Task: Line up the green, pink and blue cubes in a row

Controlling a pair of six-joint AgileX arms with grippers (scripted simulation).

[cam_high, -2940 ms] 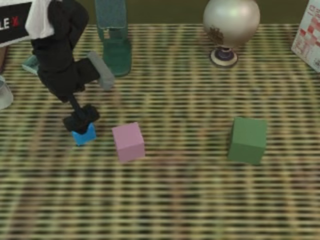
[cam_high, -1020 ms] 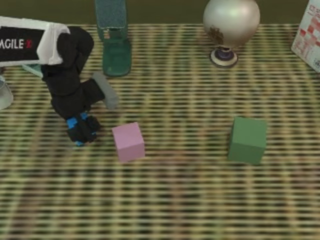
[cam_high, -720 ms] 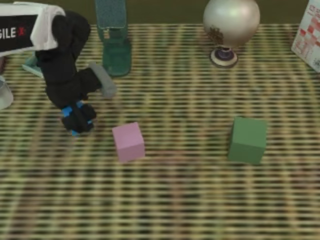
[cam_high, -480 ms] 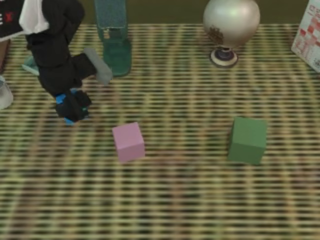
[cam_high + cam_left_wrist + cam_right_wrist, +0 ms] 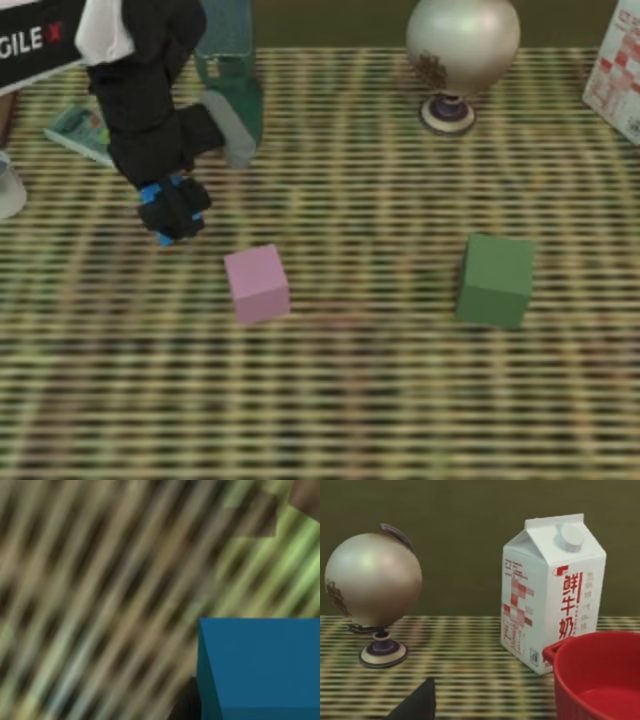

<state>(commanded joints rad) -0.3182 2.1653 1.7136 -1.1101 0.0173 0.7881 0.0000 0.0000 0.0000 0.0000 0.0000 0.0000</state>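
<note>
Blue, the smallest matte cube [image 5: 163, 193] sits clamped in the left gripper [image 5: 172, 212] near the table's left edge, lifted; next, judging by layout, it needs setting beside the light pink cube [image 5: 257, 283], in line with the dull green cube [image 5: 495, 279].

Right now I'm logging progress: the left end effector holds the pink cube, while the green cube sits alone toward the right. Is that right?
Not quite. The left end effector holds the blue cube, as the top view shows; the pink cube rests free on the mat. The green cube does sit alone toward the right.
</note>
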